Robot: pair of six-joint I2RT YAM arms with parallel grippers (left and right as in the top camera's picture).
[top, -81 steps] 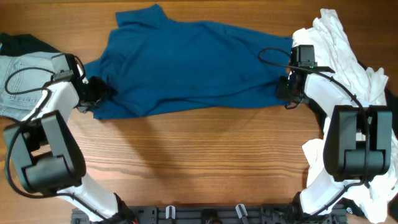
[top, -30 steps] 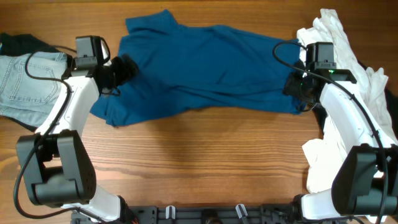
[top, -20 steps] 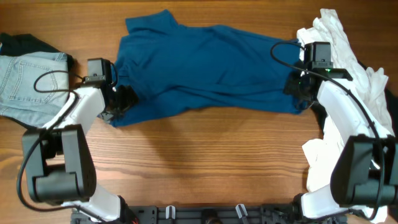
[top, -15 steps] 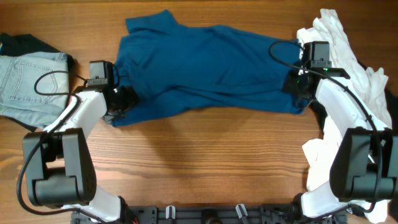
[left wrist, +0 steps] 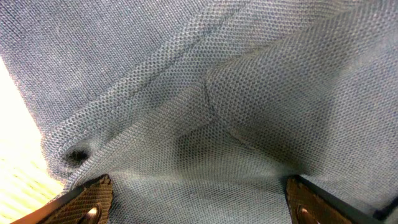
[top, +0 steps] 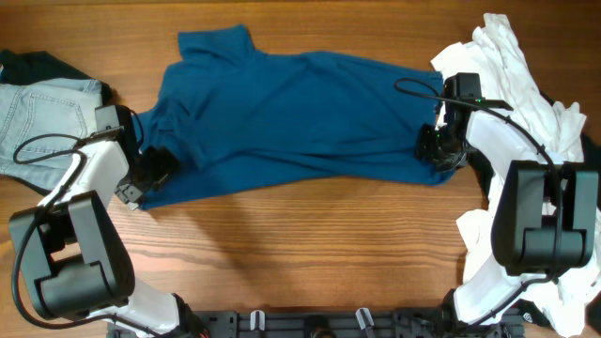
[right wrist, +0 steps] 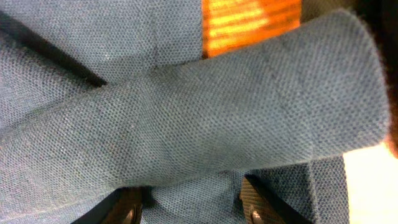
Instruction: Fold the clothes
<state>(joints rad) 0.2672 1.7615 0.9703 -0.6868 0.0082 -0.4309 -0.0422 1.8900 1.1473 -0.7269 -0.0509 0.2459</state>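
Overhead, the left gripper (top: 155, 169) sits over the shirt (top: 291, 113) hem, tips out of sight, and the right gripper (top: 438, 150) is a dark lump against the cloth, grip unreadable. Left wrist view: fabric fills the lot, just two fingertips (left wrist: 87, 202) poking in at the bottom corners. Right wrist, same story, fingertips (right wrist: 256, 205) cropped by the bottom edge. Shorts (top: 42, 117) run off the left edge, white cloth (top: 526, 84) off the right

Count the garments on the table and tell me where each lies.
4: dark teal-blue short-sleeved shirt, centre; light-blue denim shorts, left edge; black cloth behind them, far-left corner; white crumpled fabric heap, right side, which may hide more.
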